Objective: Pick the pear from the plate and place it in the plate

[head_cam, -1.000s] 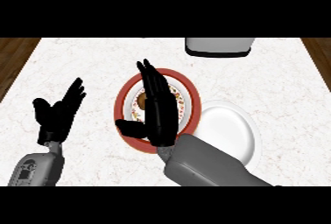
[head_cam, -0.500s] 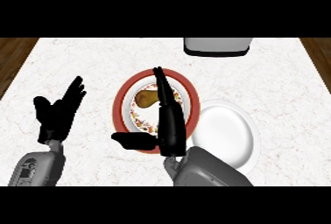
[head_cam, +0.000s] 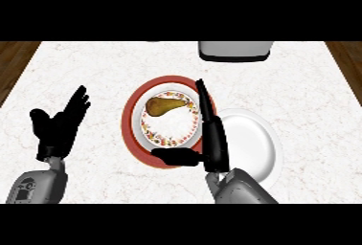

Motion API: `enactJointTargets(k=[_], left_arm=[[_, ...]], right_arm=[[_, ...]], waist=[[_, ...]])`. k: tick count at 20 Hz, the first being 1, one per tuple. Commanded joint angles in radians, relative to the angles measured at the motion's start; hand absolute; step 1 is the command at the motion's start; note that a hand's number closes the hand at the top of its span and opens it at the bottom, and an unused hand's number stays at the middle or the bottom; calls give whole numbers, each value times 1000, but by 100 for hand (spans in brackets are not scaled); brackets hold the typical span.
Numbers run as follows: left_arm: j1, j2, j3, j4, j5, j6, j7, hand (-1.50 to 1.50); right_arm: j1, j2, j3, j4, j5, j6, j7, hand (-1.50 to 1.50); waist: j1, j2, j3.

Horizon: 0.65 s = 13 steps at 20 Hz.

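A brown pear [head_cam: 163, 104] lies on the upper part of a red-rimmed plate [head_cam: 134, 125] with a patterned inner ring. A plain white plate [head_cam: 251, 141] sits just to its right. My right hand [head_cam: 210, 131] stands edge-on between the two plates, fingers straight and pointing away, thumb stretched left over the red rim's lower edge. It is open and holds nothing; the pear lies to the left of its fingertips, apart from them. My left hand [head_cam: 60, 124] rests open at the left, fingers up.
A grey container [head_cam: 234, 50] stands at the counter's far edge, right of centre. Wooden floor shows past the counter's left and right edges.
My right hand has slid rightward off the red-rimmed plate and turned edge-on, uncovering the pear. The left hand has shifted slightly to the left.
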Motion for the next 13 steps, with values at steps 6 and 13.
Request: enactJointTargets(k=[6, 13], left_arm=[[34, -15, 11, 4, -13, -10, -30, 0], [46, -7, 25, -46, -5, -30, 11, 0]], right_arm=[[161, -27, -123, -76, 39, 132, -75, -150], [153, -6, -215, -66, 104, 236, -40, -150]], waist=[[-2, -1, 0], [-1, -1, 0]])
